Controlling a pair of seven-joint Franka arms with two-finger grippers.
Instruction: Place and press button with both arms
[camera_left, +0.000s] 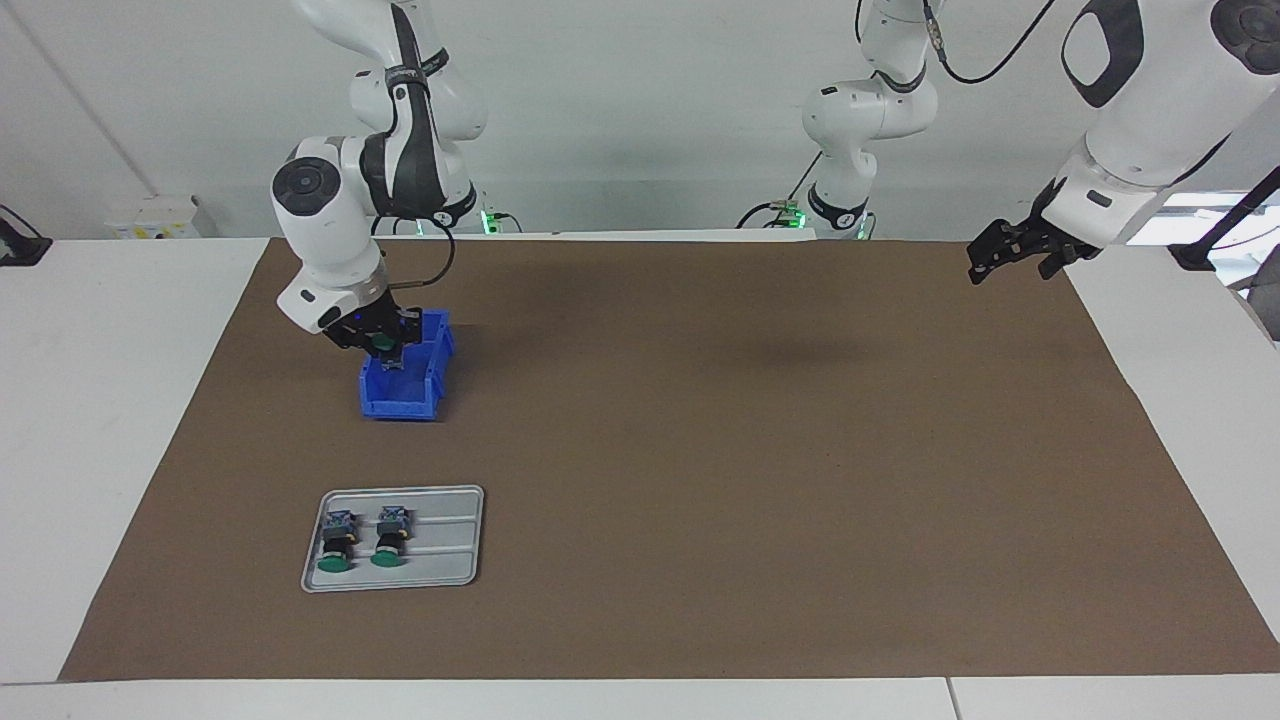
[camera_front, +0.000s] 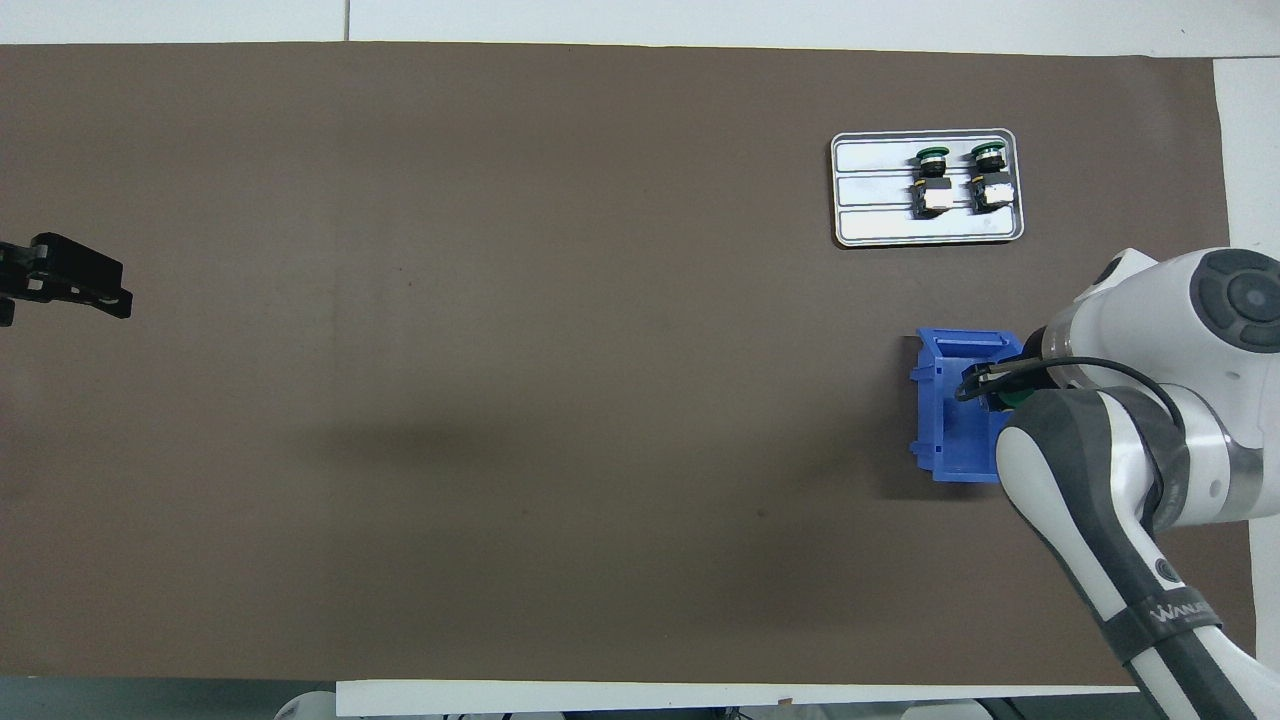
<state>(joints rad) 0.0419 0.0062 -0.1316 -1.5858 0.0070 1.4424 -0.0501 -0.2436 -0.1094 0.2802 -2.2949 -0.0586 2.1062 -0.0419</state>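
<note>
Currently the right gripper (camera_left: 385, 345) hangs over the blue bin (camera_left: 408, 392), fingers clamped on a button (camera_left: 381, 344) whose green cap shows between them. 2 more buttons (camera_left: 362, 540) lie side by side on the grey tray (camera_left: 450, 570), farther from the robots. Left gripper (camera_left: 1015, 252) waits, fingers spread, over the mat's edge at its own end. Advice: lower the button into the blue bin and let go.

the right arm (camera_left: 330, 235) bends down steeply at its end of the tabletop, its gripper (camera_left: 384, 345) clamped shut; the left arm (camera_left: 1130, 120) waits raised, its gripper (camera_left: 1005, 255) spread wide, holding nothing.
</note>
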